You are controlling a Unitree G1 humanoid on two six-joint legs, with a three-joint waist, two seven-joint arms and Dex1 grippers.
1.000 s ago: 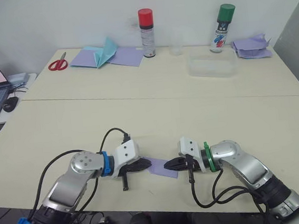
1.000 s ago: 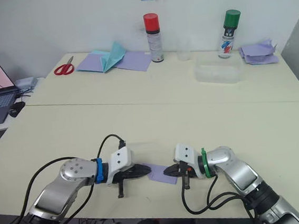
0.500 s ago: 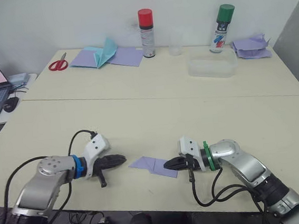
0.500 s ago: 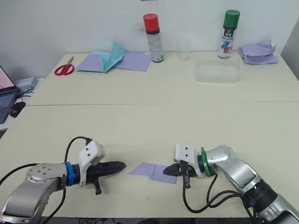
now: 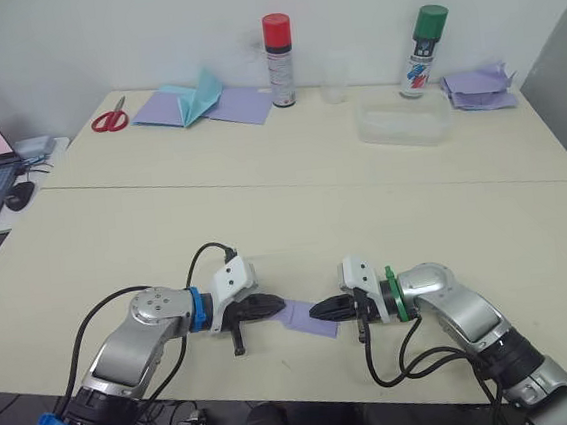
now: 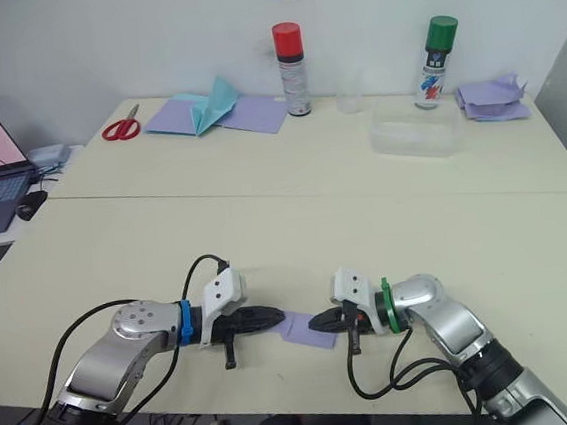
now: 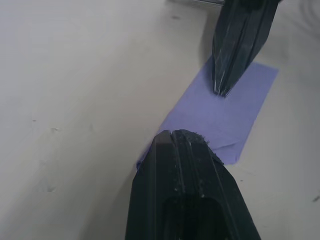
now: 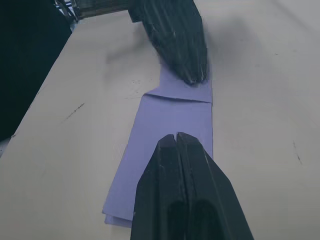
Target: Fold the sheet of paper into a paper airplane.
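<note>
Paper, head view: the folded lavender sheet of paper (image 5: 306, 317) lies flat near the table's (image 5: 265, 224) front edge, between left gripper (image 5: 277, 304) and right gripper (image 5: 316, 311), both tips on it. Clear tub (image 5: 402, 123) at the back looks empty.

Left wrist view: my fingers (image 7: 186, 150) are pressed together on one end.

Right wrist view: fingers (image 8: 176, 150) closed, pinning the other end. I judge it light, limp, prone to sliding (edges best).
</note>
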